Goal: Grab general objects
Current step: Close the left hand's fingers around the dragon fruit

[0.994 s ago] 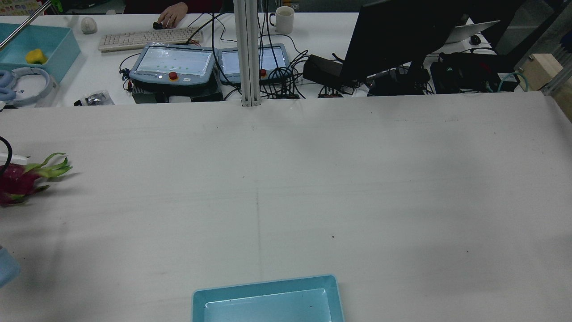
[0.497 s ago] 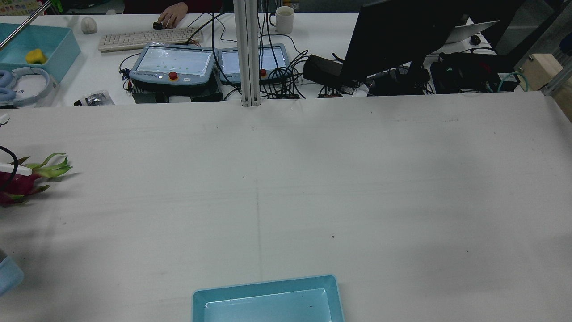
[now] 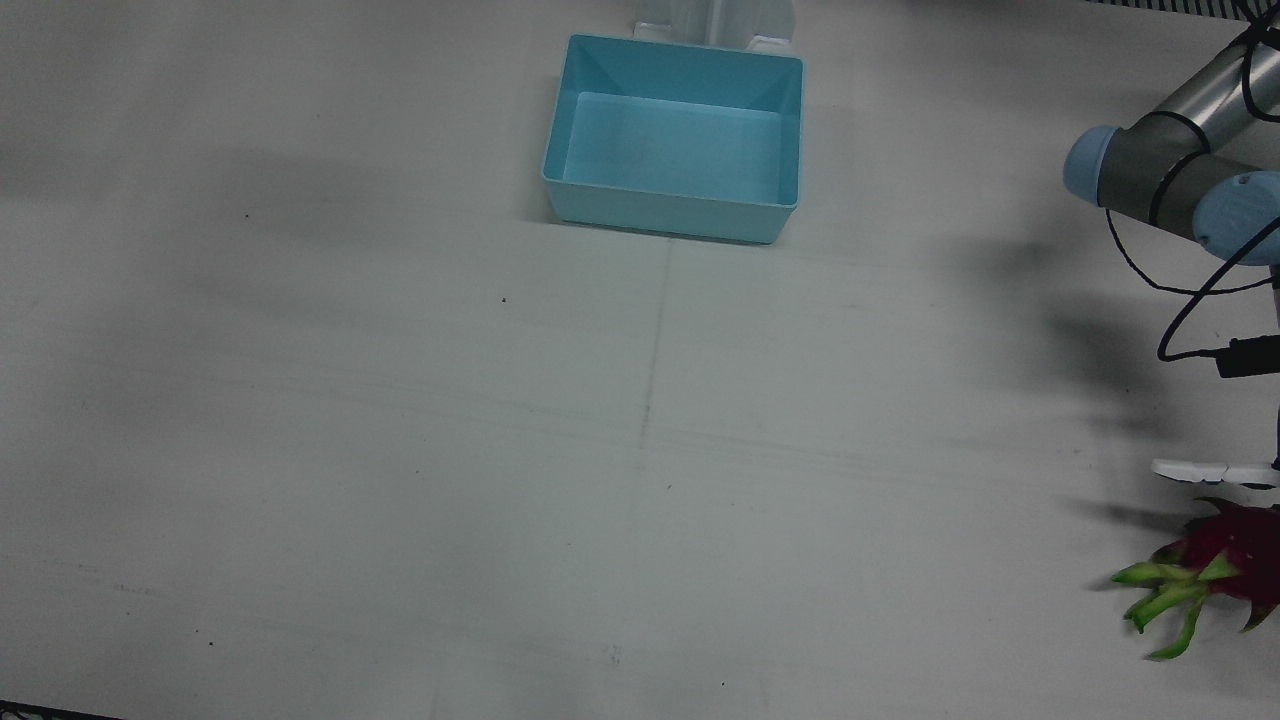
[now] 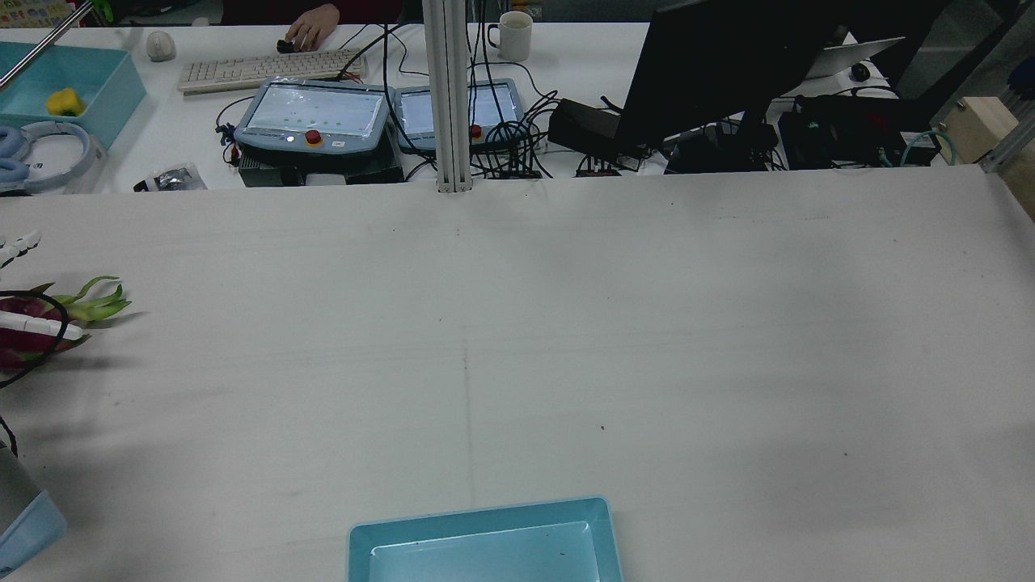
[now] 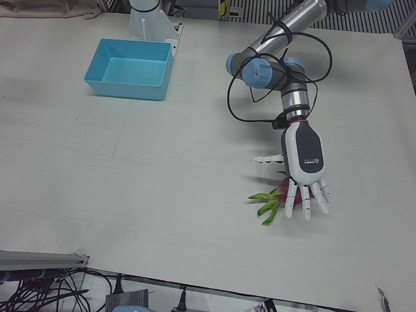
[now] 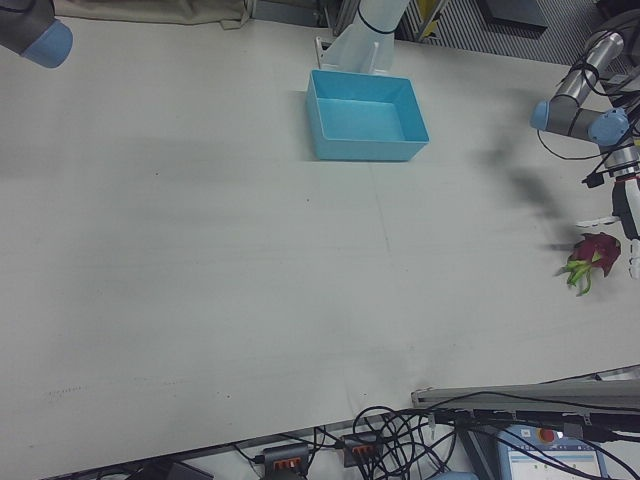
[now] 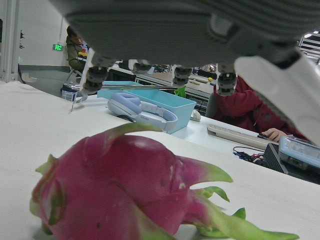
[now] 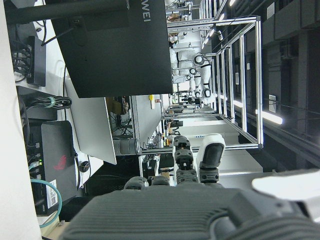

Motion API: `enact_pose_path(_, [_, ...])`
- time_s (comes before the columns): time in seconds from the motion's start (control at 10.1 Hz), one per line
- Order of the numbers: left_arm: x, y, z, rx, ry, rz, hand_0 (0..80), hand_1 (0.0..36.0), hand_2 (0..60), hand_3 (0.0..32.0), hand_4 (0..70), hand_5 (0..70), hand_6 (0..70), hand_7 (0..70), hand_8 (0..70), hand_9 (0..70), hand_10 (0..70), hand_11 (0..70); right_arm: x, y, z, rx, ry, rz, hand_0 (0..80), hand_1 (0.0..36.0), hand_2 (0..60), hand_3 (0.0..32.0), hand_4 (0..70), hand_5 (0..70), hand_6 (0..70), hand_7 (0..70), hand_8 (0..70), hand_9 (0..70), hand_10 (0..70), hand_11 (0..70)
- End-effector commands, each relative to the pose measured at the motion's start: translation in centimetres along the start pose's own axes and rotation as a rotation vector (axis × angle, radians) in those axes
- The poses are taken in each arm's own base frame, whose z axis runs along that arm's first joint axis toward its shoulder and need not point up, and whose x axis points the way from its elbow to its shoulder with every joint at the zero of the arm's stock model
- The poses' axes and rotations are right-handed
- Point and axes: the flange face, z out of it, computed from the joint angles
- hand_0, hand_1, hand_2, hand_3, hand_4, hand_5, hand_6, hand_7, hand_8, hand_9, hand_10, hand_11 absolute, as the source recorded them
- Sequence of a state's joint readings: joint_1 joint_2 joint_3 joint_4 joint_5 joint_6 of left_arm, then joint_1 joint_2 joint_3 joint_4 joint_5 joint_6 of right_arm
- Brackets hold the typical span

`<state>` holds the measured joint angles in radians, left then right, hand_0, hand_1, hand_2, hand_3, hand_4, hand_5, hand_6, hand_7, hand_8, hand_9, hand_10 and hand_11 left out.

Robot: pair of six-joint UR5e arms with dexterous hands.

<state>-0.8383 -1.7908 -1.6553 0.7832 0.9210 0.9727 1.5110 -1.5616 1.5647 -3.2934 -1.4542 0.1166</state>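
**Left hand spread above the dragon fruit**

On the left of the left-front view sits the blue bin [image 5: 128, 69], empty, at the table's [image 5: 162, 169] far edge. Moving right, the dragon fruit [image 5: 281, 195] lies on the table near the front edge, green leaves pointing toward the middle. Right above it hangs the left hand [image 5: 304, 170], palm down, fingers [image 5: 305, 203] splayed wide and holding nothing; whether they touch the fruit can't be told. The right hand [image 8: 195, 210] shows only in its own camera, fingers apart, nothing in them.
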Motion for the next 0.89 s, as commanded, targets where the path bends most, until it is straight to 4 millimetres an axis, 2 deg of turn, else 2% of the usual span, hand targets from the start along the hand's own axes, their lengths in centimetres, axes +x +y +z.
enact_pose_path(0.0, [-0.7, 0.2, 0.4, 0.003, -0.004, 0.009, 52.4, 18.8, 0.0, 26.0, 0.0, 0.0, 0.0, 9.3, 0.0, 0.4, 6.0, 10.9, 0.0, 0.0, 0.0, 0.000, 0.000, 0.000, 0.0, 0.0, 0.0, 0.0, 0.0, 0.0, 0.0, 0.0, 0.0, 0.0, 0.0, 0.0])
enact_pose_path(0.3, [-2.6, -0.1, 1.5, 0.008, -0.012, 0.016, 56.6, 22.4, 0.0, 26.4, 0.0, 0.0, 0.0, 8.7, 0.0, 0.3, 7.6, 13.5, 0.0, 0.0, 0.0, 0.000, 0.000, 0.000, 0.0, 0.0, 0.0, 0.0, 0.0, 0.0, 0.0, 0.0, 0.0, 0.0, 0.0, 0.0])
enact_pose_path(0.5, [-3.4, -0.2, 1.9, 0.012, -0.019, 0.023, 56.0, 22.1, 0.0, 26.4, 0.0, 0.2, 0.0, 8.7, 0.0, 0.3, 7.3, 13.1, 0.0, 0.0, 0.0, 0.000, 0.000, 0.000, 0.0, 0.0, 0.0, 0.0, 0.0, 0.0, 0.0, 0.0, 0.0, 0.0, 0.0, 0.0])
enact_pose_path(0.8, [-3.3, -0.3, 1.9, 0.032, -0.003, 0.025, 54.8, 21.4, 0.0, 20.4, 0.0, 0.9, 0.0, 8.7, 0.0, 0.3, 6.4, 11.6, 0.0, 0.0, 0.0, 0.000, 0.000, 0.000, 0.0, 0.0, 0.0, 0.0, 0.0, 0.0, 0.0, 0.0, 0.0, 0.0, 0.0, 0.0])
